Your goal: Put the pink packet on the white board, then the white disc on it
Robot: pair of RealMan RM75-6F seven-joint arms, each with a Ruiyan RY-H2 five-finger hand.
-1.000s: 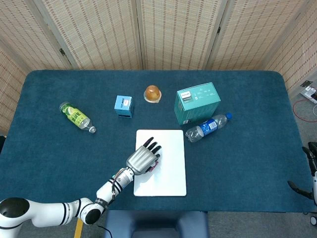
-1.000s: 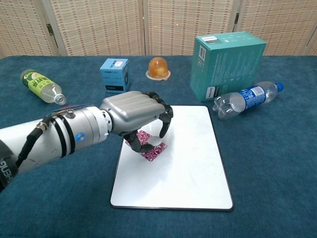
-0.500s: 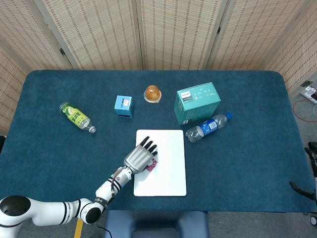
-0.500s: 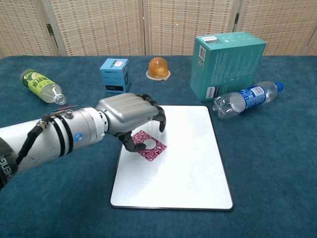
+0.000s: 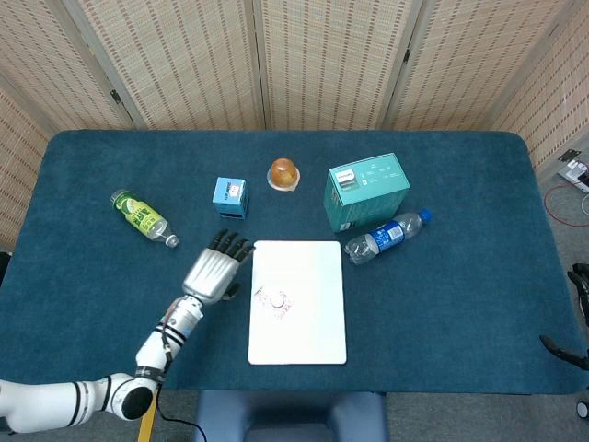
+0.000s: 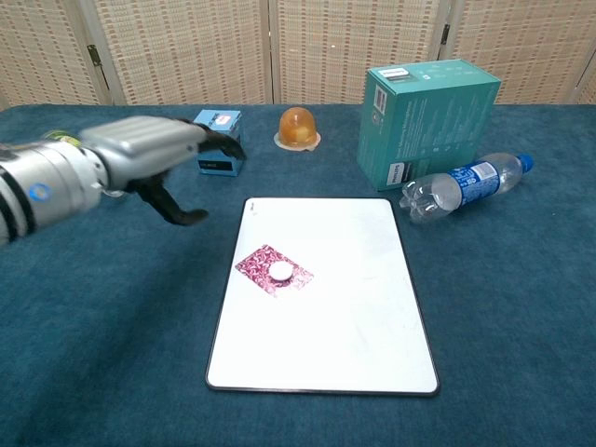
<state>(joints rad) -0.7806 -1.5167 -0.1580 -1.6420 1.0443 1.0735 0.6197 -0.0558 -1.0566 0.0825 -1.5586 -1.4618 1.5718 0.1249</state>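
Pink packet (image 6: 273,271) flat on the white board (image 6: 349,326), toward the board's left edge, with the white disc (image 6: 280,271) on top at the packet's middle. Left hand (image 6: 158,158) off the board's left side, above the blue cloth of the desk (image 6: 521,307), fingers spread and curved, holding nothing. Right hand apparently just a dark sliver at the head view's right edge (image 5: 578,318), well right of the board; cannot tell how its fingers lie.

Beyond the board's far right corner, a teal box (image 6: 426,121) with small print too fine to read, and beside it a clear bottle (image 6: 461,188) lying down, blue label illegible. Behind the board's far edge, an orange dome on a pale base (image 6: 297,128); left of that, a small blue carton (image 6: 217,142), white label unreadable. Further left of the board, a green-labelled bottle (image 5: 143,217) on its side.
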